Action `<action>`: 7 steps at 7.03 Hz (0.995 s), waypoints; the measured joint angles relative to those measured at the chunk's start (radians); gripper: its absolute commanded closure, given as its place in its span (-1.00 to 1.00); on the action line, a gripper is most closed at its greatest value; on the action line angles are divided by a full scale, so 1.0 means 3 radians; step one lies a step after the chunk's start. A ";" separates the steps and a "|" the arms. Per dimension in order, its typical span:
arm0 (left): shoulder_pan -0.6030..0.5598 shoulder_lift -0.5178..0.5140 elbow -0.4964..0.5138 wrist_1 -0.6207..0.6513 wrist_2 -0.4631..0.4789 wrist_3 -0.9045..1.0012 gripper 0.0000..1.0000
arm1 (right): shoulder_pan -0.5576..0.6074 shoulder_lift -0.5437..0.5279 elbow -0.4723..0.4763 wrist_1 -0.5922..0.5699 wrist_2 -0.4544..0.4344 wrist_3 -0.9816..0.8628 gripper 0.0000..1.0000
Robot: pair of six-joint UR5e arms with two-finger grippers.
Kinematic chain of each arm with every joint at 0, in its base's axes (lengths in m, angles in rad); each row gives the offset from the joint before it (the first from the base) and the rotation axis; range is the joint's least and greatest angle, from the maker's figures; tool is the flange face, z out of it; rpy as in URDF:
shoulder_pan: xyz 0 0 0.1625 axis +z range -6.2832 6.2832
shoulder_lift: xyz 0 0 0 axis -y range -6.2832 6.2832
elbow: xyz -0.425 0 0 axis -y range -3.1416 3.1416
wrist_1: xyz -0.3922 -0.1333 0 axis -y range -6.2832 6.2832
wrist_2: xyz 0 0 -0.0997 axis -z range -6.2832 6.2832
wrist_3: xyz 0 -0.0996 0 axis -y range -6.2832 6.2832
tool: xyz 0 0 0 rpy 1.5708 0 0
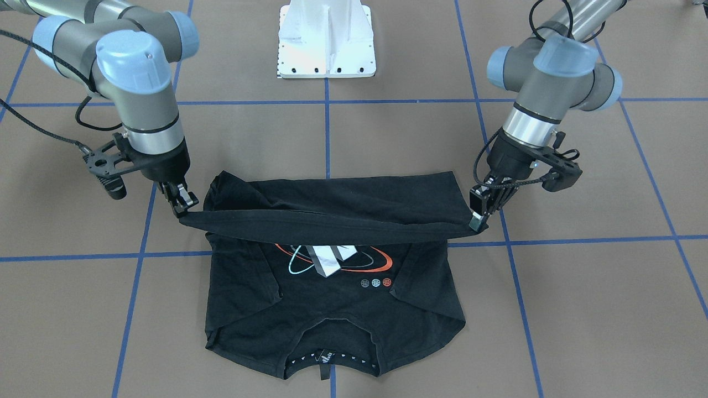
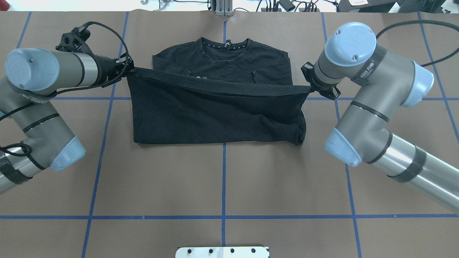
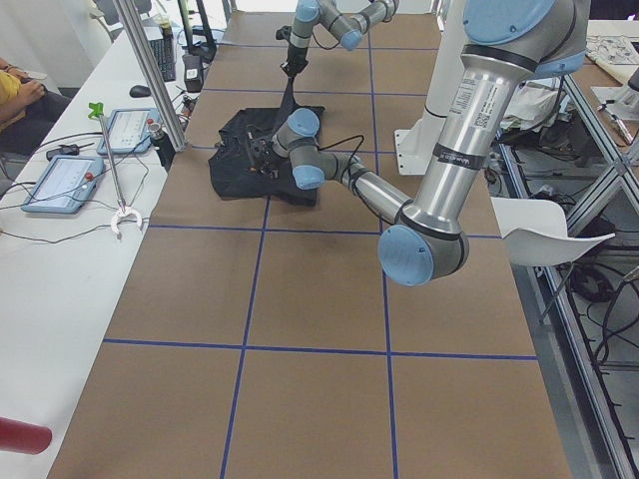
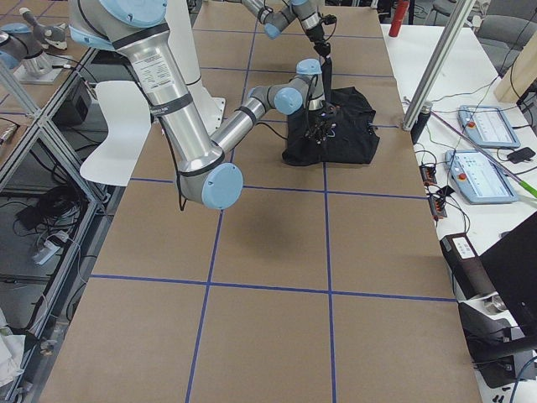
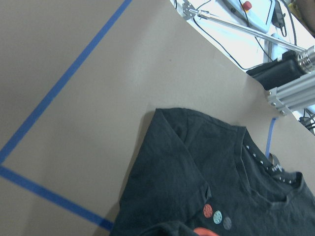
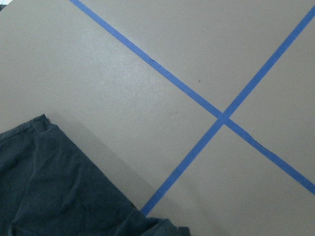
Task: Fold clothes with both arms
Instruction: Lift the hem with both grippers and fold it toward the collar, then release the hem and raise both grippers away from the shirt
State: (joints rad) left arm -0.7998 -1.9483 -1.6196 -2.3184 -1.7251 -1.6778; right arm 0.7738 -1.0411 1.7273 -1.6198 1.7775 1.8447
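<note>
Exterior front-facing, T-shirt [image 1: 332, 315]: mid-table, collar end flat, hem lifted taut over logo [image 1: 326, 264].
Left gripper [image 1: 479, 214]: pinched tight on one hem corner.
Right gripper [image 1: 185, 205]: likewise, other corner.
Risk: uneven travel could skew the fold; a slipping corner would drop the hem.

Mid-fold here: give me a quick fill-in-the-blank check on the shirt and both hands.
The left hand and right hand are each shut on the T-shirt's ___. That lifted edge partly hides the orbit ___. Near it sit ___ small round dots.
Missing words: hem; logo; three.
</note>
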 measured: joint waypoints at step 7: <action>-0.0151 -0.0693 0.1319 -0.0556 0.0040 0.0031 0.48 | 0.0250 0.0555 -0.1417 0.0810 -0.0037 -0.0095 1.00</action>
State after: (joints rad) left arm -0.8451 -2.1561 -1.2238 -2.4852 -1.7131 -1.6686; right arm 0.8489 -0.8746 1.3023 -1.3768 1.7665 1.8162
